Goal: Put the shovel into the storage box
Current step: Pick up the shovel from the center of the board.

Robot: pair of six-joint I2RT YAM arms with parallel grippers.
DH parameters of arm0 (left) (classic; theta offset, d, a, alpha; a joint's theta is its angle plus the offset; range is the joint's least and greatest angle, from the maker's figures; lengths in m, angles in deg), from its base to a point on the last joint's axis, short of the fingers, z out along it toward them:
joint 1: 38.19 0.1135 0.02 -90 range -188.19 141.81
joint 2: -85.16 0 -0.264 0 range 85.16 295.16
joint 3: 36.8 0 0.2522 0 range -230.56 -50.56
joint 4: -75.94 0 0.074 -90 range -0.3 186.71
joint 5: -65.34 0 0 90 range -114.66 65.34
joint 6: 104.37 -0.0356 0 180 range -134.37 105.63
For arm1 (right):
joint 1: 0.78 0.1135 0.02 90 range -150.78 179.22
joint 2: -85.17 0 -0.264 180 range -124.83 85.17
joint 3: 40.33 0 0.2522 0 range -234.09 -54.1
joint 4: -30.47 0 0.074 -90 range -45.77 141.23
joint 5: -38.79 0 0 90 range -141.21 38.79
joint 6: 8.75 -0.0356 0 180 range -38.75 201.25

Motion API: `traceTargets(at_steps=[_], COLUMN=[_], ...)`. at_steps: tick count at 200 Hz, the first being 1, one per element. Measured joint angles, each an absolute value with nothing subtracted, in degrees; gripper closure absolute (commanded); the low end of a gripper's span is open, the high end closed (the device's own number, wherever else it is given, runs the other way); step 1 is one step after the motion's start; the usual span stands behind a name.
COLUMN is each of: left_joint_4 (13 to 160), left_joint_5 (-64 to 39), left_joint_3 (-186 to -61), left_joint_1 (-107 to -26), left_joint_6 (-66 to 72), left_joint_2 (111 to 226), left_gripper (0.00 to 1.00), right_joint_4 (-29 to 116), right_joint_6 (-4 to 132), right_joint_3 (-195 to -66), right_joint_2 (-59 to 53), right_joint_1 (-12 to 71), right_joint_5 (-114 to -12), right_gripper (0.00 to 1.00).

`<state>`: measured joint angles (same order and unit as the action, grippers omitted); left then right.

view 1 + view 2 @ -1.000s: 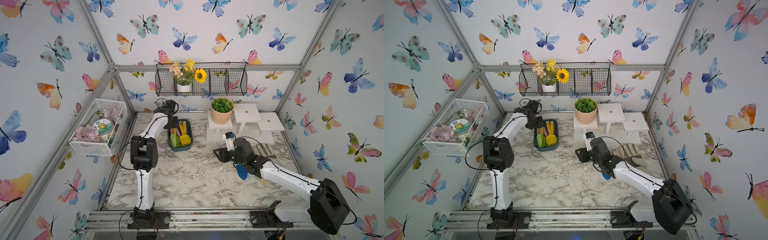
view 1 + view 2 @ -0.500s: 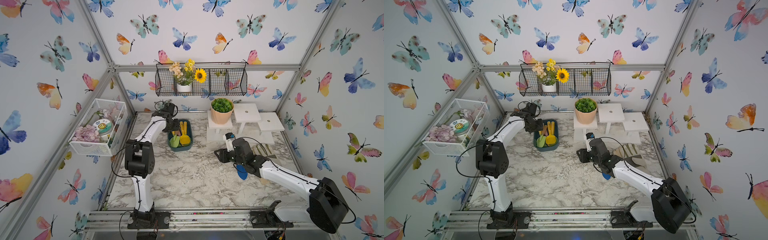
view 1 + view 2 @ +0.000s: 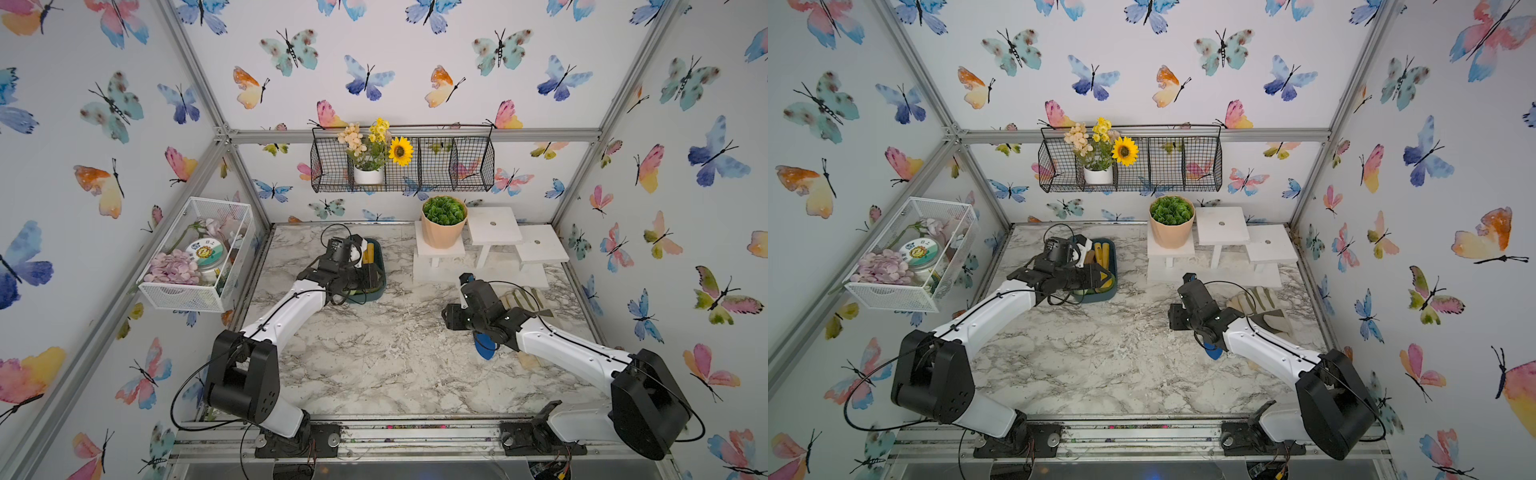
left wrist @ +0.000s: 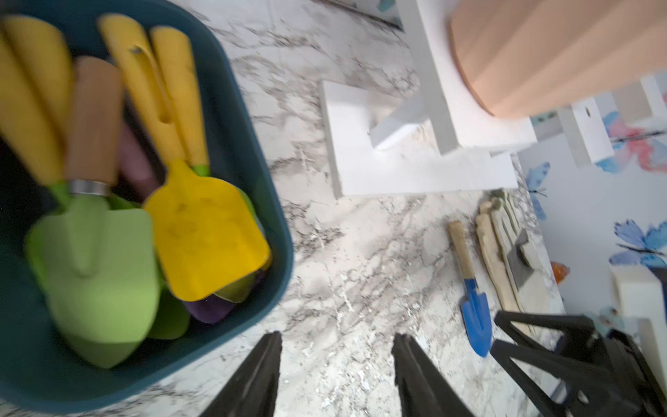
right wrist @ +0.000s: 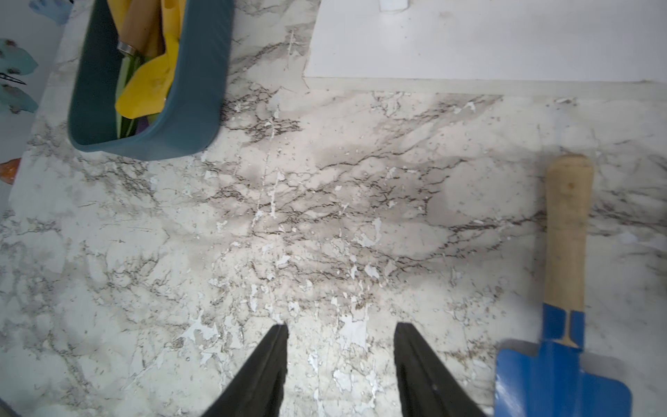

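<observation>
Blue shovel lies just beside right gripper (jaws apart, empty)

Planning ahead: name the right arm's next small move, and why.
Probably slide the right gripper sideways over the handle of the blue shovel: its fingers stand open and empty over marble, with the shovel lying beside them, outside the storage box.

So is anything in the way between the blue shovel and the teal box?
Nothing visible: only bare marble table lies between the blue shovel and the storage box, which already holds other shovels.
</observation>
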<state>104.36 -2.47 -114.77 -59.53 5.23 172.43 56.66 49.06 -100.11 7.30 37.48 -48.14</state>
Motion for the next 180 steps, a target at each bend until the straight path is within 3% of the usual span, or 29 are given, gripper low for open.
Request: traceTargets(at_steps=[97,180], left_joint_4=[93.0,92.0], left_joint_5=[0.9,-1.1], left_joint_3=[-105.7,-105.7], left_joint_1=[-74.2,-75.2], left_joint_6=[4.9,4.7], left_joint_2=[169.7,169.7], left_gripper=[0.43,0.44], right_joint_4=[62.9,66.2], right_joint_6=[47.8,48.8], right_joint_3=[-101.7,-105.3], right_joint_2=[3.7,-2.8], right_joint_1=[30.2,25.8], right_joint_5=[-46.4,-42.8], right_gripper=[0.46,0.53])
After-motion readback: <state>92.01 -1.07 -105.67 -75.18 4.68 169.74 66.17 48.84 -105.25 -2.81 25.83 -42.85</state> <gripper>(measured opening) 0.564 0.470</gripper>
